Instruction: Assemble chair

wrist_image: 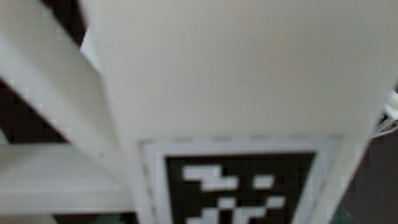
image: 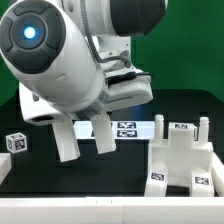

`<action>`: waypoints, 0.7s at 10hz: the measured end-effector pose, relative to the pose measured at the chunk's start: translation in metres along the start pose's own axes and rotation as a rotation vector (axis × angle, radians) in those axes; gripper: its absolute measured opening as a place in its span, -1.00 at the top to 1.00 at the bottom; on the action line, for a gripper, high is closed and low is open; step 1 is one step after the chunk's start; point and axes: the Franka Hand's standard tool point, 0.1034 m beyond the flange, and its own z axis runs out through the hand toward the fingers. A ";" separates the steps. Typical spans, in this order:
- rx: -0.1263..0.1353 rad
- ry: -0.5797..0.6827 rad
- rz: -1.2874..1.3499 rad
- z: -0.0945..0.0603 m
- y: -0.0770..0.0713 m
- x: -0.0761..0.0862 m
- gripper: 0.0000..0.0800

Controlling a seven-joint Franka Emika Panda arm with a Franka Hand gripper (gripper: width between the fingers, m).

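**Arm low over the black table, joined chair parts to the right**

At the exterior view's left, a small white tagged cube (image: 14, 143) sits on the black table (image: 40, 182). The arm (image: 70, 70), white with a round blue light (image: 30, 33), leans over the left and middle of the scene. Under it the gripper (image: 92, 146) hangs above the table. Two pale slanted bars show there, a white bar (image: 65, 140) and a greyer one beside it. I cannot tell fingers from chair parts, but the jaws are partly open and holding something.

Just behind lies the marker board (image: 128, 128), partly hidden by the arm. On the right stands the chair (image: 185, 160), a blocky white structure of joined parts with tags (image: 157, 178) on its front and top faces. The markings are coded black-and-white squares, not letters.

A green backdrop (image: 190, 40) closes the room behind the table.

In the wrist view a white panel (wrist_image: 214, 80) fills the frame, very close and blurred, with a tag at one end.
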 end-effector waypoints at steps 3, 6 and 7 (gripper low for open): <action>-0.068 -0.071 0.018 0.002 0.006 -0.011 0.29; -0.131 -0.101 -0.002 -0.002 0.002 -0.014 0.29; -0.132 -0.102 -0.005 -0.002 0.002 -0.013 0.29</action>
